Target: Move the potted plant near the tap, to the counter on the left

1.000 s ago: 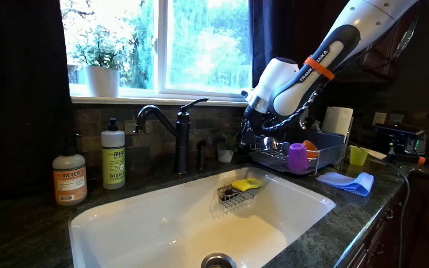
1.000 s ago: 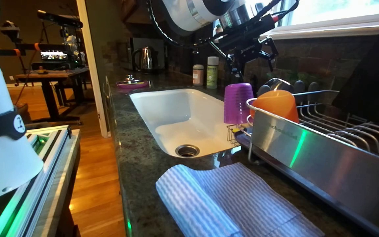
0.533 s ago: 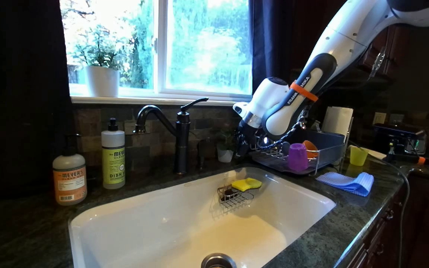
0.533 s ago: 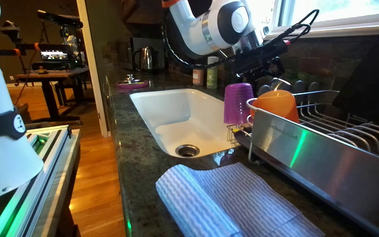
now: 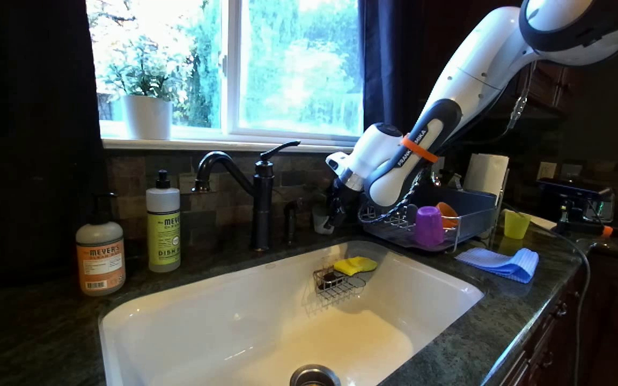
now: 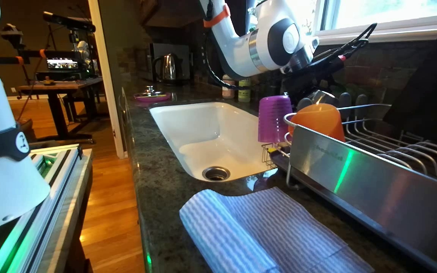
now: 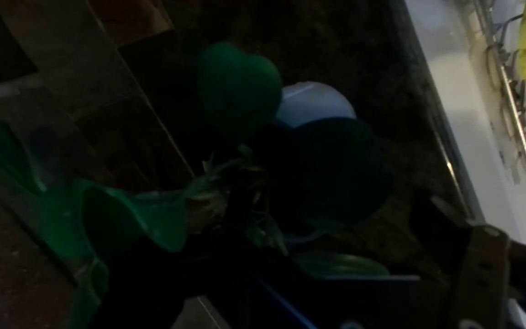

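Note:
The potted plant (image 5: pixel 321 221) is a small green plant in a small pale pot. It stands on the counter between the tap (image 5: pixel 262 206) and the dish rack, partly covered by my gripper (image 5: pixel 332 219) in an exterior view. In the dark wrist view, its green leaves and pale pot (image 7: pixel 315 104) lie in front of and between my spread fingers (image 7: pixel 336 214). My gripper appears open around the plant; finger contact is too dark to tell. The dark stone counter (image 5: pixel 24 332) extends left of the sink. In an exterior view, the plant is hidden behind the arm and rack (image 6: pixel 326 155).
The white sink (image 5: pixel 191 316) lies in front of the tap. Two soap bottles (image 5: pixel 100 260) (image 5: pixel 163 230) stand left of it. The dish rack (image 5: pixel 470 225) with a purple cup (image 5: pixel 428 226) is close beside the arm. A larger plant (image 5: pixel 147 115) stands on the windowsill.
My arm has come down and moved toward the plant. The gripper was above and right of the pot in an exterior view and now overlaps it. The plant stays in place.

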### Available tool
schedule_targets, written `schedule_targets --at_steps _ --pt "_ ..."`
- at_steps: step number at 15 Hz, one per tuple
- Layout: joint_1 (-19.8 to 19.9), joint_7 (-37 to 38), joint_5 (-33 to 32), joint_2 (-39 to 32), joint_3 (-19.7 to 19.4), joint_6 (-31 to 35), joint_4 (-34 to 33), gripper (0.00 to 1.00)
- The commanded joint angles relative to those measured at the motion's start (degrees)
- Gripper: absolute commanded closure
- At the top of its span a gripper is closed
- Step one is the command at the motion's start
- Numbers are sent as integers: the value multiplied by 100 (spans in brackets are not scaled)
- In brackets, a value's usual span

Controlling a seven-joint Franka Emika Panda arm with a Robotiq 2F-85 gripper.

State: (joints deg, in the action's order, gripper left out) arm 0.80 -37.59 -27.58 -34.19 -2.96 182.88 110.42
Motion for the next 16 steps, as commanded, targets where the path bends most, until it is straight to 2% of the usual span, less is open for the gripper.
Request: schedule_targets --at_steps 1,5,7,9,11,13,14,16 --pt "12 -49 -137 -400 54 147 -399 34" --pt "-33 -59 -145 -492 -13 190 -584 67" --pt "-80 -28 -142 -479 -95 213 -615 80" --pt "-130 6 -141 -483 -177 240 -617 85" --pt "-223 51 -133 -473 -288 282 -610 97" --pt "-422 71 -22 -364 -511 364 -511 100" --pt "-512 108 -2 -290 -601 407 -438 96" --pt "-704 225 26 -64 -757 491 -191 96"
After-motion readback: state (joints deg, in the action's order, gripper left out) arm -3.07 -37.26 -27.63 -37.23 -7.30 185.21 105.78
